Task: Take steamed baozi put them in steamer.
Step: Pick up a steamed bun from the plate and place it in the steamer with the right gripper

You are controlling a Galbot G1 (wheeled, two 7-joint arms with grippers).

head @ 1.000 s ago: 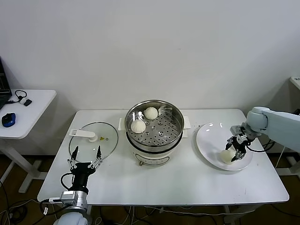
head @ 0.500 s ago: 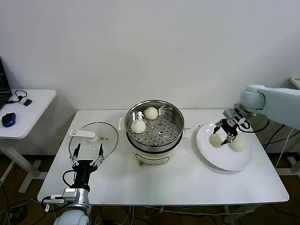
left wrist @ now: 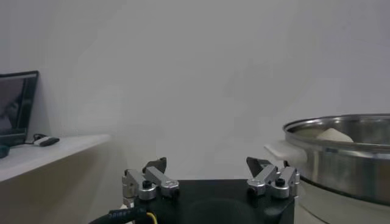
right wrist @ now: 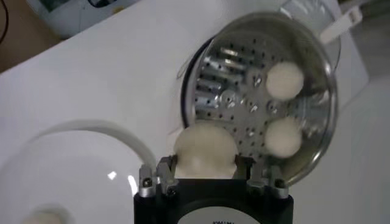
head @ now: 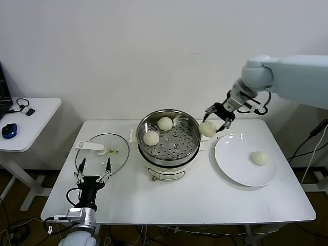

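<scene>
My right gripper (head: 216, 121) is shut on a steamed baozi (head: 208, 128), held in the air just past the right rim of the steamer (head: 169, 154). The wrist view shows that baozi (right wrist: 205, 151) clamped between the fingers above the steamer's edge (right wrist: 189, 91). Two baozi (head: 165, 123) (head: 151, 138) lie on the perforated tray at the steamer's left side. One more baozi (head: 259, 158) rests on the white plate (head: 230, 164). My left gripper (head: 93, 168) stands open and idle near the table's front left.
The glass lid (head: 102, 151) with its white handle lies left of the steamer, just behind the left gripper. A side table (head: 31, 123) with a mouse and cable stands to the far left. The wall is close behind the steamer.
My right gripper lifted a baozi off the plate and carried it up and left to the steamer's right rim. One baozi stays on the plate. The left arm has not moved.
</scene>
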